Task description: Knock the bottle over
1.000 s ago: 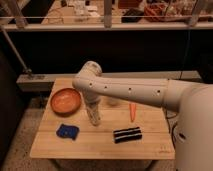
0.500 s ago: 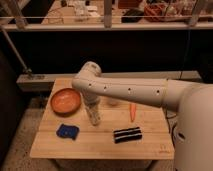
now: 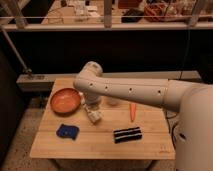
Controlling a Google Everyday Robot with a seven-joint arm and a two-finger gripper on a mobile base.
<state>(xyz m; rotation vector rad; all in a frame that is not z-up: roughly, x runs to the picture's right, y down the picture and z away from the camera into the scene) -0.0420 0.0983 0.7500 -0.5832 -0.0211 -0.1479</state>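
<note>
Gripper (image 3: 93, 114) hangs downward from the outstretched arm (image 3: 135, 91) over the table (image 3: 100, 142).

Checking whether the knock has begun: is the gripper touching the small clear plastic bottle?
Cannot tell. In the camera view the gripper hangs low over the wooden table, beside the orange bowl, and no bottle can be made out there.

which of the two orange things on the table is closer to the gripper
The orange bowl, just left of the gripper. The carrot is a thin orange stick lying farther off to the gripper's right; the bowl is round and wide.
</note>
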